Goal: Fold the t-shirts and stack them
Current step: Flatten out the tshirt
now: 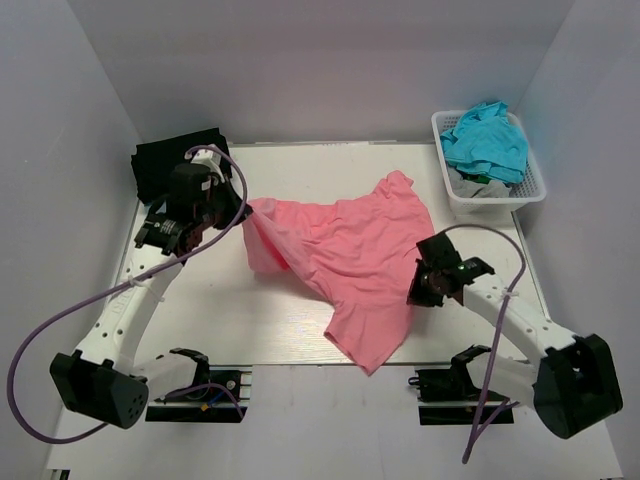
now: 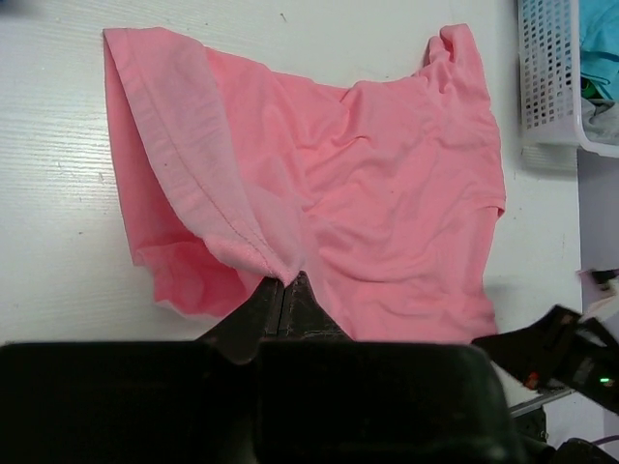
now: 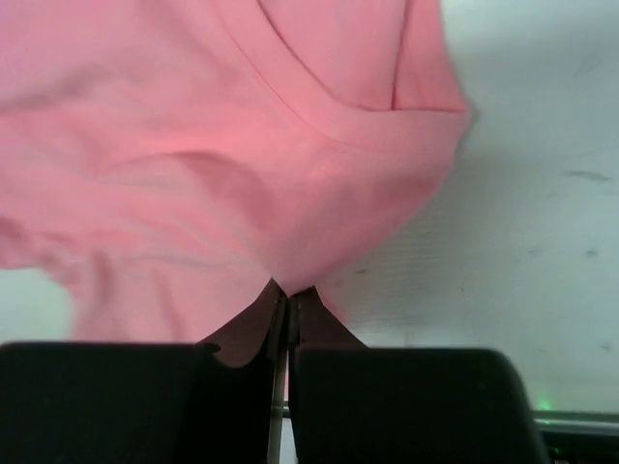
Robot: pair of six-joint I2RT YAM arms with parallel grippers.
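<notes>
Your left gripper [image 1: 240,215] sits in the left-centre of the top view. Its fingers are pinched together on the left edge of the salmon-pink t-shirt [image 1: 350,260]. In the left wrist view the two fingertips [image 2: 287,285] meet with no gap at the bottom centre. A hemmed fold of the pink cloth [image 2: 319,193] is caught between them and turned over, so its paler underside faces you.

Your right gripper [image 1: 420,285] is right of centre in the top view, at the shirt's right edge. The right wrist view shows its fingers [image 3: 287,295] closed to a thin slit at the bottom centre, with the cloth [image 3: 242,155] gathered into the tips.

The shirt lies spread and wrinkled across the middle of the white table [image 1: 220,320]. One end reaches toward the bottom centre of the frame and another points toward the upper right.

In the upper right corner a white basket [image 1: 500,203] holds a teal t-shirt [image 1: 487,140] heaped on top of some grey cloth [image 1: 480,187]. In the upper left corner, behind your left arm, lies a black cloth [image 1: 180,160]; you cannot tell its shape clearly.
</notes>
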